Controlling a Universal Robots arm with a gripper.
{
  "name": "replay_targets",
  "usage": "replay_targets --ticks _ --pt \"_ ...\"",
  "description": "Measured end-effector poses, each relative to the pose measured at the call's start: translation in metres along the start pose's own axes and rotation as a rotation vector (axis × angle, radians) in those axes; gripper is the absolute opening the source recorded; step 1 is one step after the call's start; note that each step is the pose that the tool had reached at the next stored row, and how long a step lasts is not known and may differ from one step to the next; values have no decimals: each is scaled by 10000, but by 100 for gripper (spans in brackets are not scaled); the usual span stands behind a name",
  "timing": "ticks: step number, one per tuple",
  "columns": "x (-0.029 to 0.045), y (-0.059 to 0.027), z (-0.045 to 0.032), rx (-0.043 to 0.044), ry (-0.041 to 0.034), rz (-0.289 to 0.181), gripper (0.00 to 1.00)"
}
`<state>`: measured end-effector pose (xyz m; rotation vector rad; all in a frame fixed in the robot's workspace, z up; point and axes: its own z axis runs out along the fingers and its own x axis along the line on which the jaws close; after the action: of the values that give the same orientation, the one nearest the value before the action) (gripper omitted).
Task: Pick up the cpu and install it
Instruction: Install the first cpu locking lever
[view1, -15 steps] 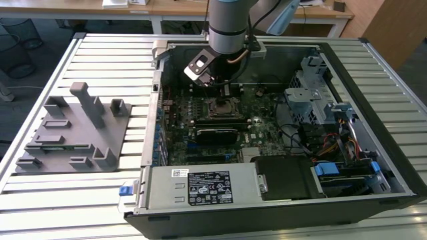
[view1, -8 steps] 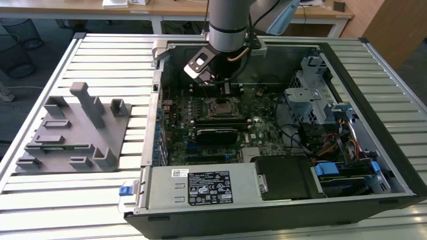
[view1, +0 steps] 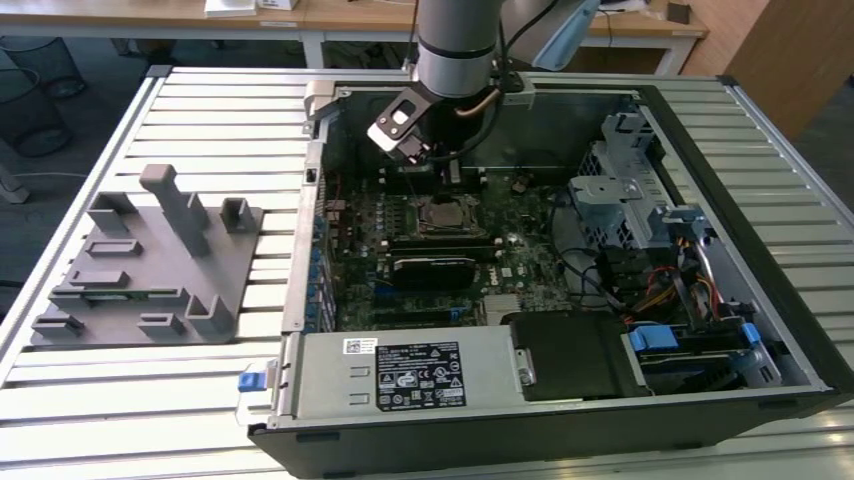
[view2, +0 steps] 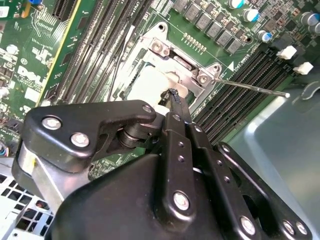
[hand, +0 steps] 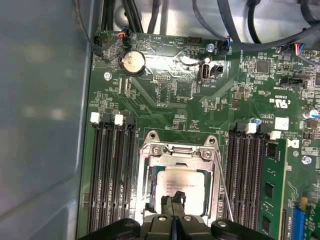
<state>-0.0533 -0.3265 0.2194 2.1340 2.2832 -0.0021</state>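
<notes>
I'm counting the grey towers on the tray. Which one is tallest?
The slim post near the grey tray's far edge in the exterior view; it rises well above the shorter blocks around it.

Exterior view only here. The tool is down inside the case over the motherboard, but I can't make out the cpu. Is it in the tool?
Observer: No. In the first wrist view the cpu lies flat inside the socket frame, silvery top up.
Operator: So what is the tool doing?
Observer: The tool has its fingertips shut together with nothing between them. It is over one edge of the cpu, and I can't tell whether it touches.
Operator: And the socket lever?
Observer: In the second wrist view a thin lever sticks out from a corner of the socket frame, crossing the memory slots.
</notes>
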Motion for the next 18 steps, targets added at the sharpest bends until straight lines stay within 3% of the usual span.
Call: replay_targets --ticks 18 --pt "-2 1 -141 0 0 0 11"
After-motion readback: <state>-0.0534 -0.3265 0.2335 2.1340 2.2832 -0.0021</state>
